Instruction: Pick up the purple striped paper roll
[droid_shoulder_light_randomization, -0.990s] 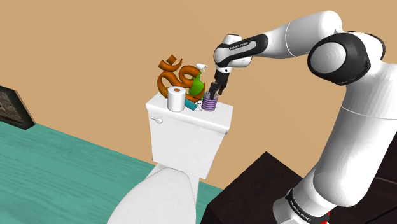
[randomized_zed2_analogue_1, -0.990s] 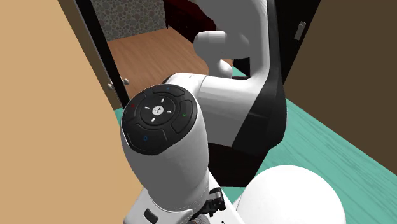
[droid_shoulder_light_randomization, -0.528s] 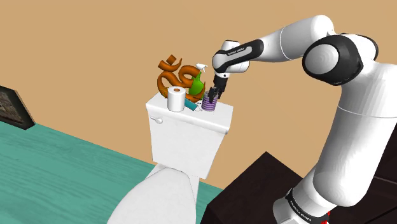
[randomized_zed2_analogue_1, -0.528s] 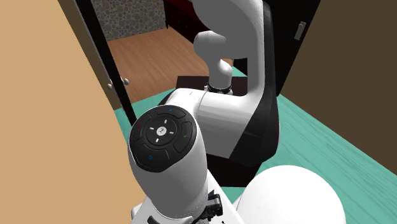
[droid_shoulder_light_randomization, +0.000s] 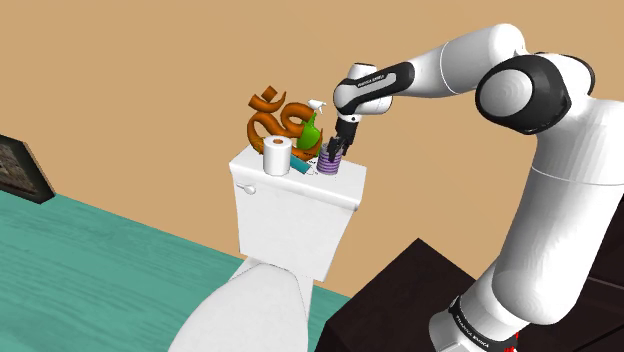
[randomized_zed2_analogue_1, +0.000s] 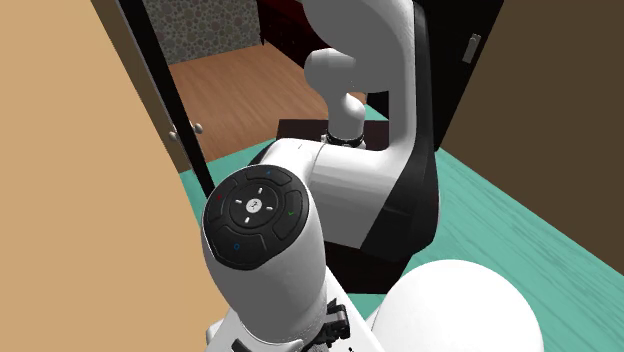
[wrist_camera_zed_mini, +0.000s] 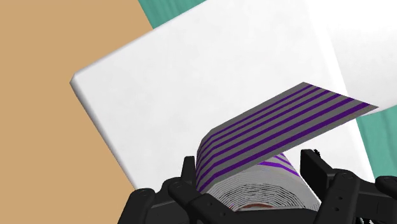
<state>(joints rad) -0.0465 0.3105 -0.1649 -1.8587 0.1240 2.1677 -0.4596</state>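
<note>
Jaws tight on purp.-striped roll (wrist_camera_zed_mini: 280, 130)

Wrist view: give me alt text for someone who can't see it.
The tool clasps a purple and grey striped paper roll between its two black fingers, with a loose sheet sticking out from the roll. The roll rests on a white toilet tank lid, with a tan wall and teal floor beyond.

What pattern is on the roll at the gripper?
Purple and grey stripes on the paper roll, clearest in the wrist view.
</note>
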